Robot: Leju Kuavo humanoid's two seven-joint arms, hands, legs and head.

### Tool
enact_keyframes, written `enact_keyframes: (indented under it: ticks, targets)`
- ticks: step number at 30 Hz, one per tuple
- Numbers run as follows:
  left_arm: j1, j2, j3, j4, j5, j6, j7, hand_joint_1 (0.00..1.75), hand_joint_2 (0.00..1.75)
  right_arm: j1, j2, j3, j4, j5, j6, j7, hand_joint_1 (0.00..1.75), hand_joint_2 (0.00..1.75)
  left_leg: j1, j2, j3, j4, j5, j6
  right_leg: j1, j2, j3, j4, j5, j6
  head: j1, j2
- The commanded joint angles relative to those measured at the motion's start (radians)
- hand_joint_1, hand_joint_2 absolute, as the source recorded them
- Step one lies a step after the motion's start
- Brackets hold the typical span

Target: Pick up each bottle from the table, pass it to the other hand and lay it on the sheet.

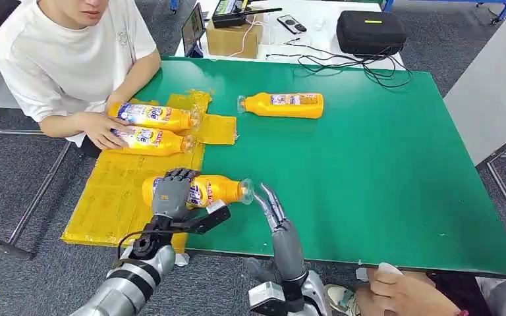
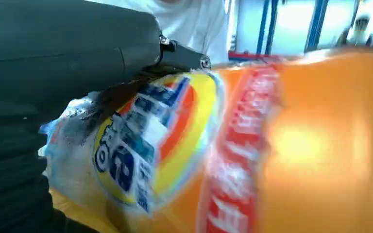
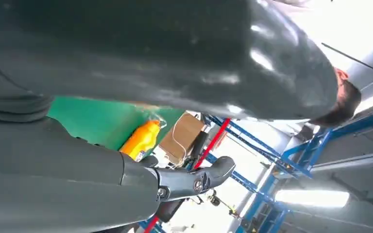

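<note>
We see one green worktop, flat and smooth. At its left end lies one yellow sheet, thin, crinkled and glossy like plastic film.

We count four orange bottles, each lying on its side with a clear cap and a blue, white and red label. Two bottles rest side by side on the far part of the sheet, with a person's hand on them. One lone bottle lies on the bare green beyond the sheet's far right corner. The held bottle sits over the sheet's near right edge, cap pointing away from the sheet.

The left robot hand wraps its dark fingers around that bottle's labelled body. The right robot hand is empty, its fingers straight and spread, just beside the cap.
</note>
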Motion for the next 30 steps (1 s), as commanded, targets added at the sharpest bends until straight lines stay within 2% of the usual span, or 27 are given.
enact_keyframes:
  ticks: [1,7,8,9,14,15,16,17,18,20,21,22,24,26,30]
  targets:
    - [-0.224,0.024,-0.026,0.329,-0.039,-0.185,0.06,1.75,1.75,-0.049,-0.015,-0.014,0.065,-0.023,0.039,-0.005,0.0,0.0,0.001,0.0,0.002,0.0,0.0,-0.001,0.001,-0.001,0.003,-0.001,0.0,-0.002,0.0,0.0]
    - [-0.258,0.027,-0.007,0.34,-0.011,-0.233,0.036,1.75,1.75,-0.065,-0.017,-0.005,0.077,-0.042,0.036,-0.005,0.0,0.0,0.001,0.002,0.003,0.0,0.0,-0.001,0.001,0.001,0.003,0.0,0.0,-0.001,0.0,0.0]
    - [-0.258,0.027,-0.007,0.34,-0.011,-0.233,0.036,1.75,1.75,-0.065,-0.017,-0.005,0.077,-0.042,0.036,-0.005,0.0,0.0,0.002,0.004,0.007,0.0,-0.002,-0.002,0.002,0.003,0.007,0.0,-0.001,-0.004,0.0,0.0]
    - [-0.256,0.026,-0.007,0.339,-0.011,-0.231,0.036,1.75,1.75,-0.066,-0.018,-0.005,0.077,-0.043,0.036,-0.005,0.0,0.0,0.001,0.002,0.003,0.0,0.0,-0.001,0.001,0.001,0.003,0.0,0.0,-0.001,0.0,0.0]
    - [-0.263,0.02,0.001,0.348,0.004,-0.276,0.024,1.75,1.75,-0.072,-0.022,0.0,0.078,-0.046,0.03,-0.005,0.0,0.0,0.001,0.003,0.005,0.0,0.0,-0.002,0.001,0.002,0.005,0.0,-0.001,-0.002,0.0,0.0]
    - [-0.269,0.02,-0.003,0.353,0.0,-0.3,0.029,1.68,1.75,-0.075,-0.022,-0.002,0.079,-0.052,0.028,-0.005,0.0,0.0,0.001,0.002,0.004,-0.001,0.001,-0.002,0.001,0.001,0.004,0.0,0.0,-0.002,0.0,0.0]
    - [-0.271,0.02,-0.012,0.354,-0.009,-0.313,0.033,1.29,1.75,-0.075,-0.023,-0.002,0.077,-0.056,0.027,-0.005,0.0,0.0,0.001,0.002,0.005,-0.001,0.0,-0.002,0.001,0.001,0.005,0.0,0.0,-0.002,0.0,0.0]
    - [-0.271,0.016,-0.008,0.354,-0.001,-0.332,0.028,0.03,1.75,-0.072,-0.023,-0.003,0.071,-0.058,0.022,-0.005,0.0,0.0,0.001,0.002,0.005,0.0,0.0,-0.002,0.001,0.001,0.005,0.0,0.0,-0.002,0.0,0.0]
    - [-0.266,0.01,0.012,0.347,0.03,-0.348,0.002,0.0,1.75,-0.068,-0.023,-0.004,0.065,-0.061,0.019,-0.005,0.0,0.0,0.001,0.002,0.006,-0.001,0.0,-0.002,0.001,0.002,0.005,0.0,0.0,-0.002,0.0,0.0]
    - [-0.242,-0.023,0.14,0.317,0.23,-0.44,-0.172,0.0,1.75,-0.058,-0.031,0.001,0.058,-0.07,0.029,-0.005,0.0,0.0,0.001,0.001,0.004,-0.001,0.001,-0.001,0.001,0.001,0.004,0.0,0.0,-0.002,0.0,0.0]
    - [-0.216,-0.046,0.212,0.279,0.384,-0.518,-0.311,0.0,1.75,-0.062,-0.043,0.03,0.059,-0.083,0.011,-0.005,0.0,0.0,0.001,0.002,0.006,-0.001,0.0,-0.002,0.001,0.001,0.006,-0.001,-0.001,-0.002,0.0,0.0]
    - [-0.204,-0.063,0.25,0.264,0.493,-0.619,-0.376,0.0,1.75,-0.073,-0.054,0.054,0.063,-0.109,-0.015,-0.005,0.0,0.0,0.001,0.001,0.006,-0.001,0.0,-0.002,0.001,0.001,0.006,-0.001,-0.001,-0.002,0.0,0.0]
    - [-0.167,-0.081,0.215,0.214,0.543,-0.66,-0.467,0.0,1.75,-0.088,-0.06,0.069,0.076,-0.148,-0.026,-0.005,0.0,0.0,0.001,0.002,0.007,-0.001,-0.001,-0.002,0.001,0.001,0.007,-0.001,-0.001,-0.002,-0.001,0.0]
    - [-0.114,-0.099,0.153,0.127,0.58,-0.67,-0.503,0.0,1.75,-0.09,-0.07,0.08,0.083,-0.148,-0.035,-0.005,0.0,0.0,0.0,-0.002,0.009,-0.002,0.0,-0.001,0.0,-0.003,0.01,-0.002,-0.001,-0.002,0.0,0.0]
    - [-0.074,-0.099,0.072,0.009,0.722,-0.754,-0.496,0.0,1.75,-0.093,-0.077,0.087,0.087,-0.16,-0.044,-0.005,0.0,0.0,0.0,-0.003,0.005,-0.001,0.001,-0.001,-0.001,-0.003,0.007,-0.001,-0.001,-0.001,0.0,0.0]
